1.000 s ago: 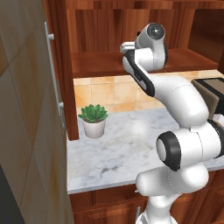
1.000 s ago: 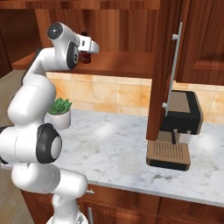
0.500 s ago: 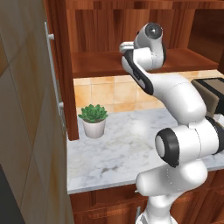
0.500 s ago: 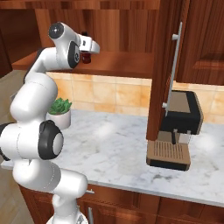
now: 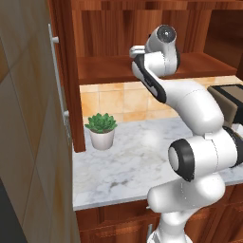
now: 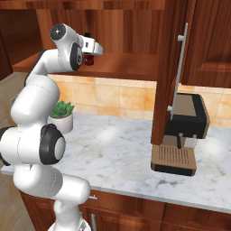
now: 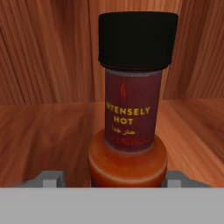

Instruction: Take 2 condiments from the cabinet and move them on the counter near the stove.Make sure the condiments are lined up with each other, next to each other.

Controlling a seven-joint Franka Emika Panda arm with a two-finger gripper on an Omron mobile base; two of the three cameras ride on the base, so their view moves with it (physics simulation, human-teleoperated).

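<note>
Wood panelling backs the cabinet (image 6: pixel 131 27) shelf where our sauce bottle (image 7: pixel 130 109) stands upright, a little right of centre ahead of the hand. Our gripper (image 6: pixel 92 46) has a finger (image 7: pixel 49 178) low on either side of the bottle's orange base — whether they touch it yet we cannot tell. We judge the risk is a grip this low on a tall bottle: it could tip on lifting, or skid back toward the panelling if one finger lands first. Our arm reaches up from the counter (image 6: pixel 131 149) — elbow bent, wrist level, hand pointing straight into the shelf.
</note>
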